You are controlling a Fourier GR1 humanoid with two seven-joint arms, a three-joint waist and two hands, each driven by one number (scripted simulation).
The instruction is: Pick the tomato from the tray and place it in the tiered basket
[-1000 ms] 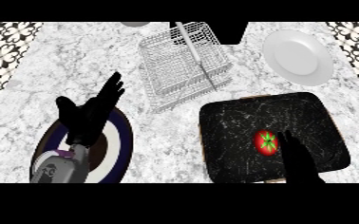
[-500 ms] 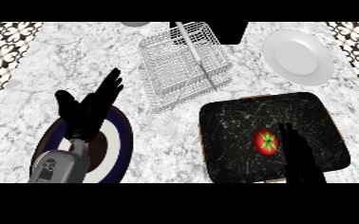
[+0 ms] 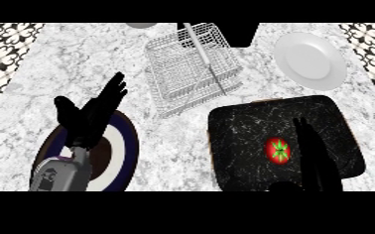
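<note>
A red tomato (image 3: 278, 149) with a green star-shaped top lies on the dark marbled tray (image 3: 242, 139) at the lower right. My right hand (image 3: 313, 153) comes in from the lower edge just right of the tomato, fingers straight and pointing up, close beside it and hard to see against the tray. The white wire tiered basket (image 3: 194, 67) stands at the top middle, with nothing in it. My left hand (image 3: 92, 114) rests open over a dark-rimmed plate at the lower left, fingers spread.
A white plate (image 3: 311, 61) sits at the upper right beyond the tray. A plate with a navy rim (image 3: 126, 151) lies under my left forearm. Patterned tiles border both top corners of the marble counter.
My right hand has moved a little further up alongside the tomato. My left hand has shifted slightly toward the left and up. The tomato has stayed in place on the tray.
</note>
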